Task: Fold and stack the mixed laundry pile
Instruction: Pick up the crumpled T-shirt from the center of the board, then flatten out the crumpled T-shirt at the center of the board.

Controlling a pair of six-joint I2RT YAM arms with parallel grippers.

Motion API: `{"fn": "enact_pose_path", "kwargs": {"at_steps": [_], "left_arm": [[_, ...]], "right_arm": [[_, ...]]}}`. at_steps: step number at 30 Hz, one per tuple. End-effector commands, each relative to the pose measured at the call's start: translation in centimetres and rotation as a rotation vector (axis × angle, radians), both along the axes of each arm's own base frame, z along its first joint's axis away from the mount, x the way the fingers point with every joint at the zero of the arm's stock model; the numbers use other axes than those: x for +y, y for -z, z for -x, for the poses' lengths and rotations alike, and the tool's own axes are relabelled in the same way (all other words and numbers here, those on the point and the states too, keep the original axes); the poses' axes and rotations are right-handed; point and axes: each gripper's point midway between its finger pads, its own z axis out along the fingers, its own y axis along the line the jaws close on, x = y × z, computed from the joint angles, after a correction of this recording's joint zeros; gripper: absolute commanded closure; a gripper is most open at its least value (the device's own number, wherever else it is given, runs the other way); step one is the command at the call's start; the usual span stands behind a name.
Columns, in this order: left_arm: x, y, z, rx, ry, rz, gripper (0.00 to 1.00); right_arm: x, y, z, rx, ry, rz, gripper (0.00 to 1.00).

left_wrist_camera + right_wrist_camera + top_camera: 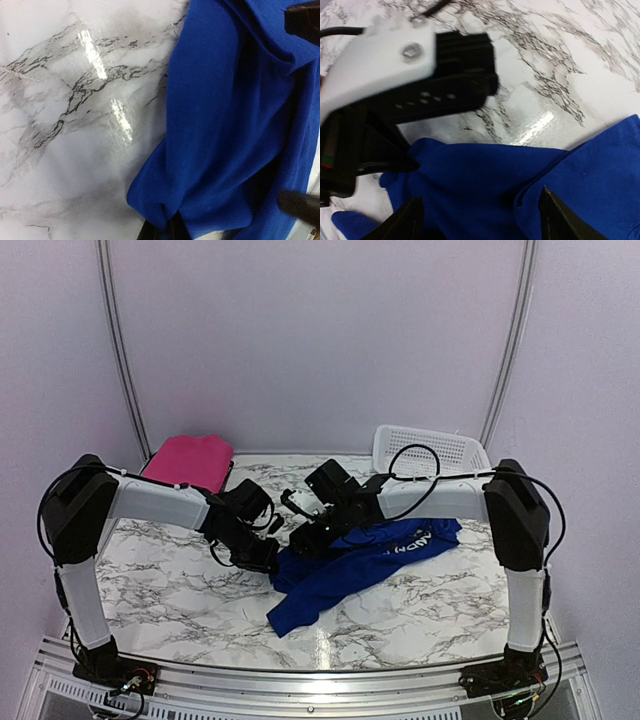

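The royal blue garment (365, 558) lies crumpled on the marble table, right of centre, with a tail reaching toward the front. The magenta-pink garment (190, 460) lies folded at the back left. My left gripper (264, 558) is at the blue garment's left edge. In the left wrist view it (165, 231) is shut on a pinched corner of the blue cloth (225, 125). My right gripper (312, 537) is just right of it, low over the same cloth. In the right wrist view it (477, 220) is open wide, its fingers astride the blue cloth (485, 185).
A white mesh basket (430, 450) stands at the back right. The left arm's black and white wrist (420, 75) sits close in front of the right gripper. Bare marble table (160, 580) shows at the front left. Tent walls close in on all sides.
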Motion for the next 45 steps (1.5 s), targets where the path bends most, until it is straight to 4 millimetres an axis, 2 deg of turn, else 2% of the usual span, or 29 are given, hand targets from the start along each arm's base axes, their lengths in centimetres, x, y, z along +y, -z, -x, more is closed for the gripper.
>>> {"fn": "enact_pose_path", "kwargs": {"at_steps": [1,4,8,10,12,14,15,17,19,22,25,27,31,34,36,39,41,43,45], "left_arm": [[1.6,-0.2,0.2,0.013,-0.040,-0.023,0.95],[1.7,-0.1,0.1,0.017,-0.043,-0.022,0.95],[1.7,-0.2,-0.3,0.006,-0.052,-0.023,0.95],[1.9,-0.1,-0.5,0.010,-0.057,-0.023,0.95],[2.1,-0.1,-0.7,0.012,-0.065,-0.022,0.95],[2.5,-0.2,-1.0,0.010,-0.076,-0.020,0.97],[2.8,-0.3,-1.2,0.007,-0.081,-0.021,0.99],[3.5,-0.7,-1.9,-0.012,-0.098,-0.025,1.00],[4.5,-1.6,-2.8,-0.039,-0.122,-0.031,1.00],[6.9,-3.9,-5.3,-0.108,-0.189,-0.053,1.00],[8.9,-7.6,-8.5,-0.205,-0.244,-0.076,1.00],[10.2,-10.0,-10.1,-0.270,-0.261,-0.110,1.00],[12.5,-14.0,-11.5,-0.390,-0.273,-0.192,1.00],[14.4,-17.0,-11.2,-0.484,-0.301,-0.237,1.00],[15.5,-18.0,-10.4,-0.525,-0.315,-0.250,1.00],[16.4,-17.1,-8.3,-0.528,-0.264,-0.267,1.00],[16.4,-15.4,-6.3,-0.505,-0.200,-0.252,1.00],[16.3,-13.2,-3.8,-0.463,-0.140,-0.216,0.99],[15.5,-12.4,-1.3,-0.443,-0.060,-0.153,0.73]], "right_arm": [[-2.1,-0.3,-3.2,-0.092,0.166,0.080,0.25],[-2.6,0.1,-3.5,-0.108,0.182,0.088,0.25],[-2.9,2.3,-3.7,-0.097,0.184,0.130,0.26],[-3.0,3.5,-3.9,-0.079,0.184,0.163,0.30],[-2.8,4.2,-4.1,-0.067,0.184,0.176,0.39],[-2.7,3.7,-4.7,-0.074,0.193,0.168,0.58],[-2.9,3.1,-5.1,-0.081,0.207,0.167,0.70],[-3.5,0.7,-6.2,-0.104,0.245,0.156,1.00],[-4.2,-3.3,-7.2,-0.149,0.277,0.120,1.00],[-5.9,-11.4,-8.9,-0.262,0.322,0.011,1.00],[-9.9,-18.6,-10.8,-0.330,0.405,-0.099,1.00],[-13.5,-22.4,-11.8,-0.354,0.467,-0.166,1.00],[-19.1,-28.4,-10.8,-0.435,0.543,-0.246,1.00],[-22.9,-30.9,-9.3,-0.482,0.588,-0.269,1.00],[-25.5,-31.1,-8.0,-0.492,0.631,-0.268,1.00],[-28.5,-30.3,-5.6,-0.485,0.675,-0.266,1.00],[-29.1,-29.1,-3.4,-0.464,0.651,-0.295,1.00],[-28.2,-27.3,-0.8,-0.402,0.582,-0.341,1.00],[-27.2,-25.1,1.5,-0.318,0.522,-0.387,1.00]]}}
